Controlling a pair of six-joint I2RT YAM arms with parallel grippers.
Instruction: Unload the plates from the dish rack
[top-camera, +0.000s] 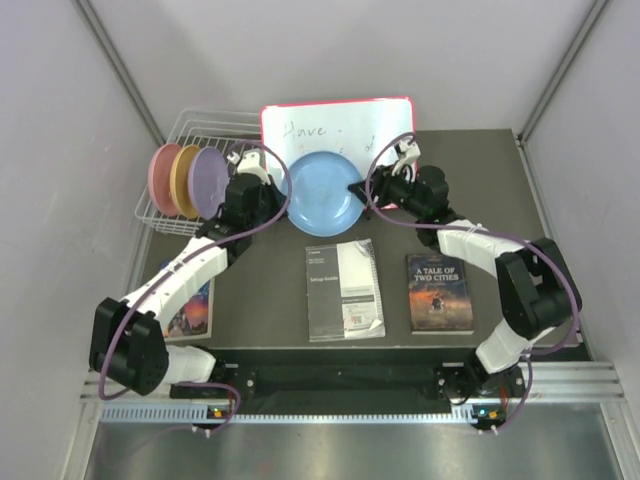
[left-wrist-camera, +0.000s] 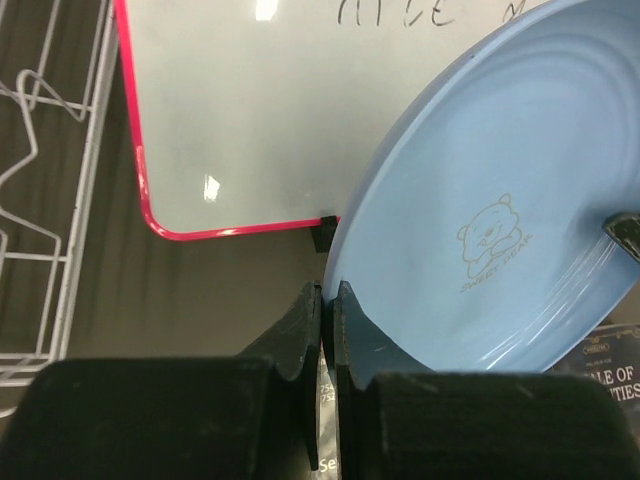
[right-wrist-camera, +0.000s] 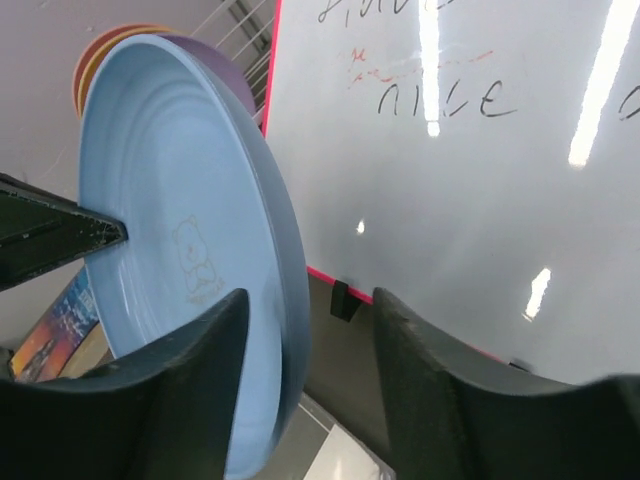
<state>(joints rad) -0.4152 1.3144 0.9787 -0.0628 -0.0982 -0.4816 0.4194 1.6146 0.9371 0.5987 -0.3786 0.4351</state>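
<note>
Centre of top view, before whiteboard: blue plate upright, L fingers clenched on its left rim, R fingers straddling right rim w/ gap, not gripping. Upper left: pink plate, tan-orange plate, lavender plate stand in dish rack.

Table, dish rack, whiteboard, booklet, paperback

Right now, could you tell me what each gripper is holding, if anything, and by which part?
The left gripper pinches the blue plate by its rim. The right gripper straddles the opposite rim, jaws apart, not clamped on it.
</note>
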